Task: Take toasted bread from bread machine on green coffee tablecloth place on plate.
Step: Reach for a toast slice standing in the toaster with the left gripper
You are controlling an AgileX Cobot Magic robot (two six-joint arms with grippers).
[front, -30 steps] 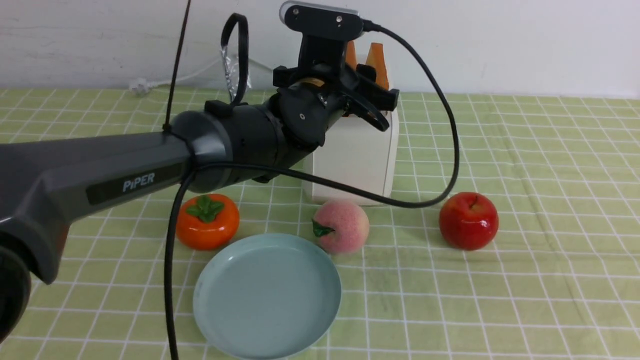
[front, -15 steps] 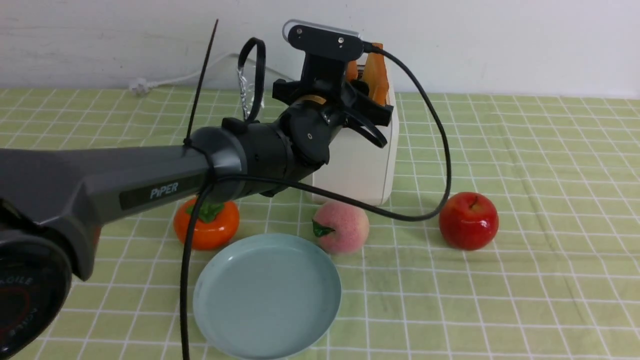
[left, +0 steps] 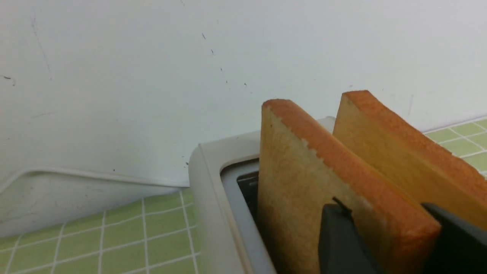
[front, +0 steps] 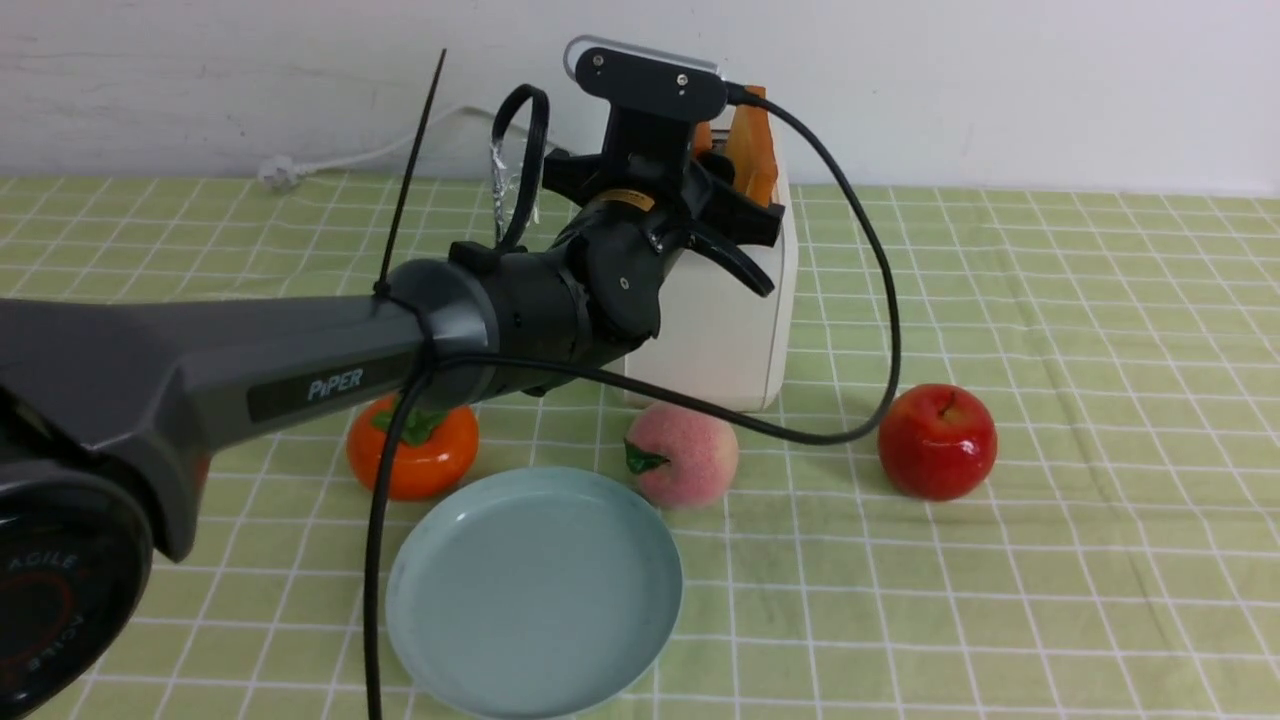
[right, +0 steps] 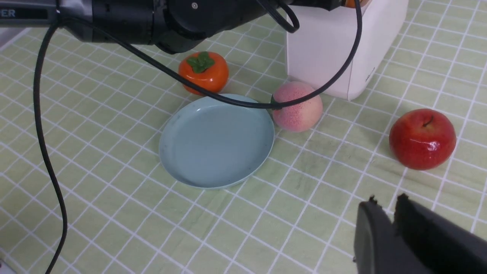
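Observation:
The cream-white bread machine stands at the back of the green coffee tablecloth. Two slices of toasted bread stick up out of its slots. In the left wrist view the near slice sits between my left gripper's fingers, with the far slice behind it. My left gripper is closing on the near slice's top corner, over the bread machine. The pale blue plate lies empty in front. My right gripper is slightly open and empty, above the cloth to the right of the plate.
An orange persimmon sits left of the plate, a pink peach lies between the plate and the bread machine, and a red apple lies to the right. The left arm's black cable hangs over the peach. A white wall is right behind the bread machine.
My left arm has moved down a little, closing its gripper on the near slice. The fruits and plate have not moved.

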